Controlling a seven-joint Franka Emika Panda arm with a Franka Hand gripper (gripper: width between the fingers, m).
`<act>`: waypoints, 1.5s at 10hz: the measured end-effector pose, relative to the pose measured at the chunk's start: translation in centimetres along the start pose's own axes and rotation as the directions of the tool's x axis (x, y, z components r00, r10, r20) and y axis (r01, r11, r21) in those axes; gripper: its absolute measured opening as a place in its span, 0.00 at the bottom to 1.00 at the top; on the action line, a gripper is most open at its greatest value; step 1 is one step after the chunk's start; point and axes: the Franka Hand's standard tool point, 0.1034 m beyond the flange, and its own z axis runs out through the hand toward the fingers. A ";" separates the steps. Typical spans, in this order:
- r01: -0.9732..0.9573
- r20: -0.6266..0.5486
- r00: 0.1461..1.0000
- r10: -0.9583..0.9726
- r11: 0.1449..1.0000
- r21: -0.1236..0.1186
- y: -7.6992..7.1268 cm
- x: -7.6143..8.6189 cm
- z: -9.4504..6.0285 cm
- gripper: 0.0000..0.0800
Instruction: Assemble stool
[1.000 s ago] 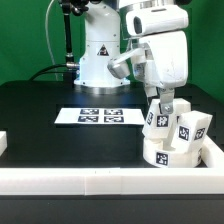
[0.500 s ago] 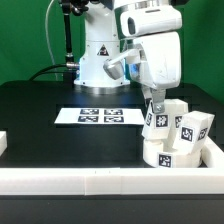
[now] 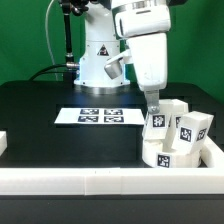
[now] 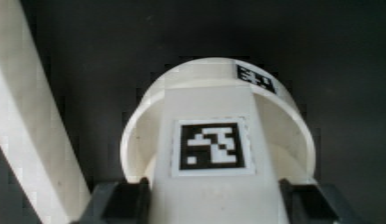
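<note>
The round white seat disc (image 3: 165, 154) lies in the near corner at the exterior view's right, against the rail. Several blocky white legs with black-and-white tags stand on it: one (image 3: 157, 122) under my gripper, one (image 3: 192, 131) to its right, and another behind (image 3: 176, 105). My gripper (image 3: 154, 106) comes down from above and is shut on the upper end of the first leg. In the wrist view that leg (image 4: 216, 120) fills the space between my gripper (image 4: 211, 205), with a dark finger (image 4: 112, 203) tight against each side.
The long white border rail (image 3: 100, 181) runs along the table's near edge and also shows in the wrist view (image 4: 30, 130). The marker board (image 3: 100, 116) lies mid-table. A small white block (image 3: 3, 143) sits at the exterior view's left edge. The robot base (image 3: 98, 55) stands behind.
The wrist and hand have swung toward the exterior view's left while the fingers stay on the leg. The leg and the seat disc stay in place.
</note>
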 end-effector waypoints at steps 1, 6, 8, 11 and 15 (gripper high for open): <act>-0.078 0.000 0.997 0.078 0.997 0.001 0.0 0.0 0.0 0.43; -0.439 -0.022 0.898 0.440 0.898 0.025 -0.2 -0.4 0.1 0.43; -0.562 -0.021 0.827 0.562 0.827 0.032 -0.3 -0.2 0.2 0.43; -0.714 -0.019 0.699 0.715 0.699 0.040 -0.3 -0.2 0.2 0.43; -0.927 -0.020 0.372 0.928 0.372 0.047 -0.7 -0.1 0.1 0.43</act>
